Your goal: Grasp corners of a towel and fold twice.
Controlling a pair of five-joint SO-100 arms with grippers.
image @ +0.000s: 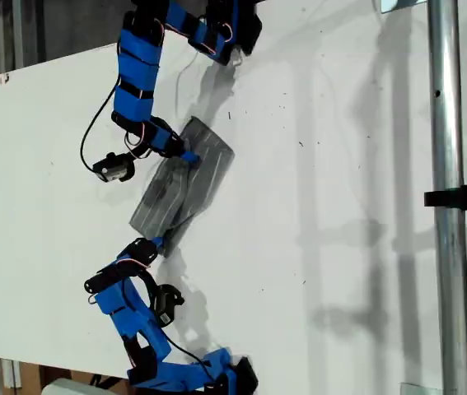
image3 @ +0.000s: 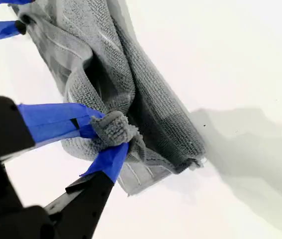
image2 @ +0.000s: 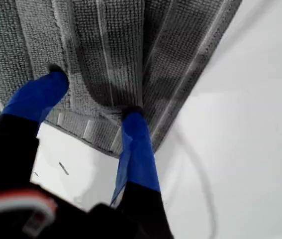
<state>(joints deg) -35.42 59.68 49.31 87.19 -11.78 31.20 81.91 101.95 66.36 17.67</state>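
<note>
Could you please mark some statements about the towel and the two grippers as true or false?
1. My second gripper is shut on a bunched bit of the towel. True.
2. My first gripper is clamped shut, clear of the cloth. False: its jaws stand apart, with the fingertips on the towel near its hem.
3. The towel lies spread flat as a full square. False: it is doubled over and rumpled into a narrow shape.
4. The towel rests on a white table. True.
5. A metal pole runs down the exterior view's right. True.

Grey towel (image: 185,175) w/ thin pale stripes; blue arms; white table (image: 340,206).
</note>
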